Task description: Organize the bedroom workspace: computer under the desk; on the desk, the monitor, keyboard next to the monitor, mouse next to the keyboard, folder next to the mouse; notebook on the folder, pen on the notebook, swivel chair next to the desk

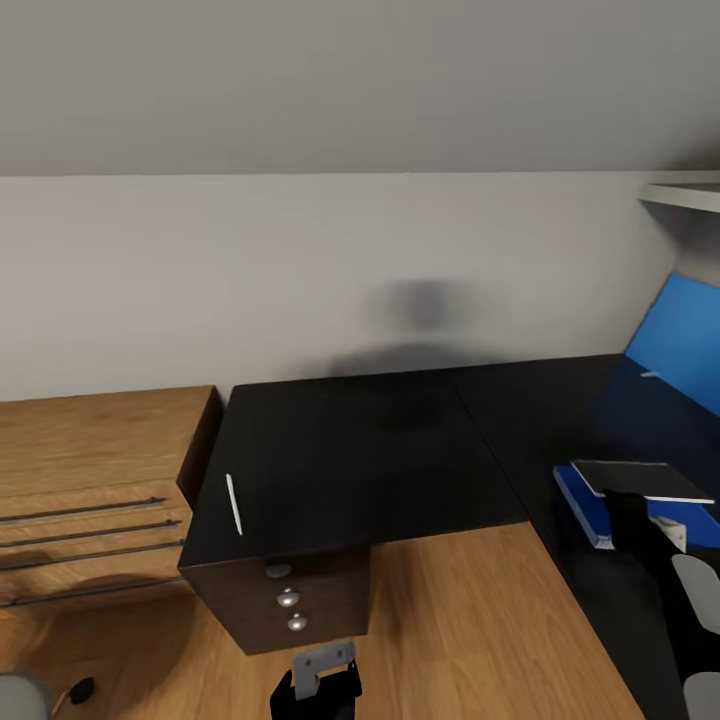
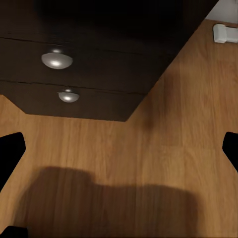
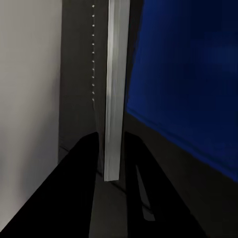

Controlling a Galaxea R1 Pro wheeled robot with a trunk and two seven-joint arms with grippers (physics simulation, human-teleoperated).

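Your black two-finger right gripper clamped on thin grey notebook edge. Your black left gripper low, fingers spread wide, nothing between.

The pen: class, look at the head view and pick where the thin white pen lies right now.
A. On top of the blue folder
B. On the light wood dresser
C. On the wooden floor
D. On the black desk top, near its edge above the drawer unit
D. The pen lies flat on the glossy black desk, close to the edge nearest the dresser and above the drawer knobs.
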